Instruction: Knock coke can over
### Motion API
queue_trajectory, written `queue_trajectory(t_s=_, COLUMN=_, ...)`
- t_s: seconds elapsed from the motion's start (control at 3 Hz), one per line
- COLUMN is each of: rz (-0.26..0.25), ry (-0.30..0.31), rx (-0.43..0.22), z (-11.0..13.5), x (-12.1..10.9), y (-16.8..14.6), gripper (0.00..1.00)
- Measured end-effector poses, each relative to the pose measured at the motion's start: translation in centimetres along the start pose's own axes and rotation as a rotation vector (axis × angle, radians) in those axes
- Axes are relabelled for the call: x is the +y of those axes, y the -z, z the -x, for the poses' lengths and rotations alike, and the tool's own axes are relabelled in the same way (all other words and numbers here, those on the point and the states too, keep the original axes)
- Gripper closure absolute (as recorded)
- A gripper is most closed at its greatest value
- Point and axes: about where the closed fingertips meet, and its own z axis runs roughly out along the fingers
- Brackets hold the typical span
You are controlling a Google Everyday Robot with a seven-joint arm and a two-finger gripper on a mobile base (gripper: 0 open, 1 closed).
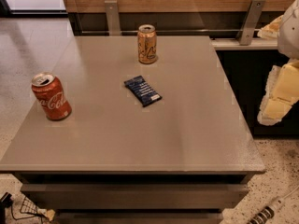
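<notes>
The coke can (50, 97), red with white script and a silver top, stands upright near the left edge of the grey table (140, 134). My gripper (276, 101), white and yellow, hangs at the far right edge of the view, beyond the table's right side and far from the can.
An orange-gold can (147, 44) stands upright near the table's back edge. A dark blue snack packet (142, 90) lies flat near the middle. A wood-panelled wall with metal brackets (112, 16) runs behind the table. A power strip (266, 213) lies on the floor at the lower right.
</notes>
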Motion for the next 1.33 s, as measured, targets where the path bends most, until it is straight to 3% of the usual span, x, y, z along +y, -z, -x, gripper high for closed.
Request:
queue_trajectory(t_s=0.33, rz=-0.009, ry=0.008, rx=-0.01, z=0.5, x=0.1, y=-0.1, gripper=0.0)
queue_trajectory(t_s=0.67, rz=0.006, ry=0.026, rx=-0.093, z=1.8, x=0.6, y=-1.8, gripper=0.0)
queue_trajectory(t_s=1.33, rz=0.056, ry=-0.001, rx=-0.506, z=8.8, x=0.4, y=-6.6, gripper=0.0)
